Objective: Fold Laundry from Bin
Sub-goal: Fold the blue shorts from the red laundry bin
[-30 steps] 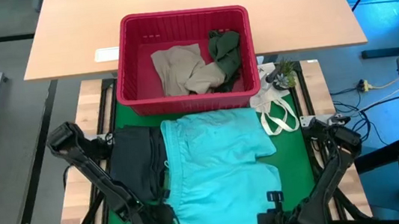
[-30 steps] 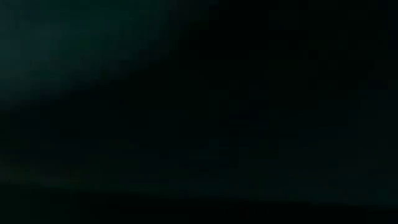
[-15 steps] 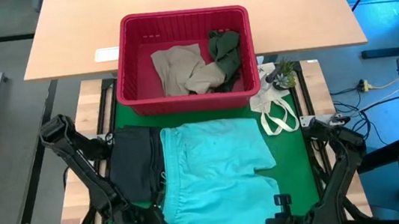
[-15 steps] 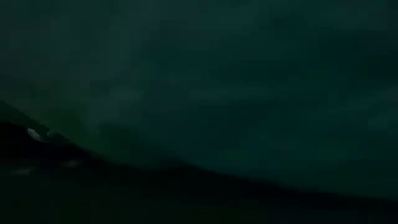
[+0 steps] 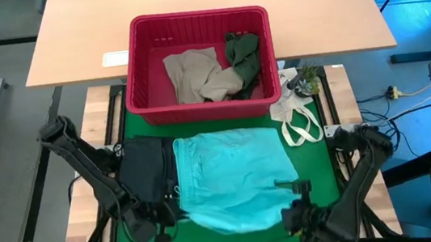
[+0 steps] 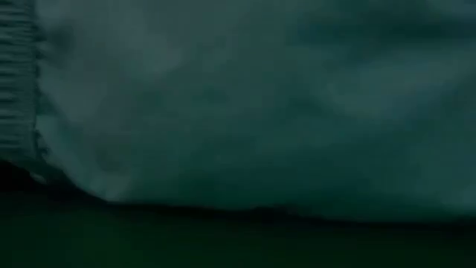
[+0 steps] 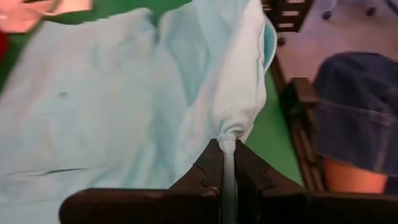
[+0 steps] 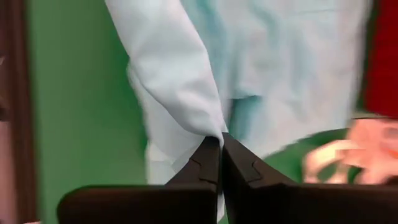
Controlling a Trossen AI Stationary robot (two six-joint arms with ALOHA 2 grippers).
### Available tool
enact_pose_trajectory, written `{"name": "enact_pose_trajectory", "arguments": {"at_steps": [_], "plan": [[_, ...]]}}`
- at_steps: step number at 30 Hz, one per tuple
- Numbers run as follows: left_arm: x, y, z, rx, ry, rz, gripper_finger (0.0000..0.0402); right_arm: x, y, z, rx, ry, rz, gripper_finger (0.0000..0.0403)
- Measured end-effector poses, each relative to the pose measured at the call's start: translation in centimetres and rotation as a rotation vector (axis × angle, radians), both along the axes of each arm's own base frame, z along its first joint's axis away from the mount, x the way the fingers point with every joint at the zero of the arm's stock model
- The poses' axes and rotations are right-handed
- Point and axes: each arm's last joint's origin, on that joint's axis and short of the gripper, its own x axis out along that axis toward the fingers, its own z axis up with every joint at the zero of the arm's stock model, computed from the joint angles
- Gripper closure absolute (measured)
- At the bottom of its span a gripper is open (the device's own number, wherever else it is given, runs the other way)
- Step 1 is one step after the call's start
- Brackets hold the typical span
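High view: at the near edge of the green surface [image 5: 319,170], left tool [image 5: 165,224] and right tool [image 5: 293,212] each clenched a near corner of the light teal garment [image 5: 234,176], lifted and bunched. Black garment [image 5: 146,171] lay just beside it. Beyond, the red bin [image 5: 198,23] held beige garment [image 5: 191,73] and olive garment [image 5: 242,53].

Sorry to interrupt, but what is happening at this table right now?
Both arms are folding the light teal garment on the green mat. The left gripper and right gripper are each shut on its near edge. A dark garment lies beside it; the red bin holds two more.
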Motion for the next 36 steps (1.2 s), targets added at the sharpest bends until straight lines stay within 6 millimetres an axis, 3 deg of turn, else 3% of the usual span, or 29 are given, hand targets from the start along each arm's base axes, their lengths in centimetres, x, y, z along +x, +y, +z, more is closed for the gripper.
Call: {"name": "enact_pose_trajectory", "arguments": {"at_steps": [7, 12, 22, 28, 36], "plan": [[-0.6, 3.6, 1.5, 0.092, 0.013, 0.126, 0.0395, -0.1, -5.3, 3.1, -0.026, -0.084, -0.044, 0.0402], [-0.8, 6.0, 1.5, 0.179, 0.071, 0.225, 0.0395, -0.7, -10.0, 3.0, -0.060, -0.081, -0.140, 0.0402], [0.5, 11.0, 1.0, 0.334, 0.161, 0.446, 0.0395, -2.1, -18.1, 0.3, -0.078, -0.079, -0.270, 0.0402], [1.7, 13.6, 0.4, 0.387, 0.233, 0.520, 0.0395, -1.4, -21.4, -1.9, -0.096, -0.042, -0.239, 0.0402], [3.4, 15.5, -1.5, 0.388, 0.352, 0.577, 0.0389, -0.4, -24.7, -3.9, -0.050, -0.016, -0.252, 0.0402]]}}
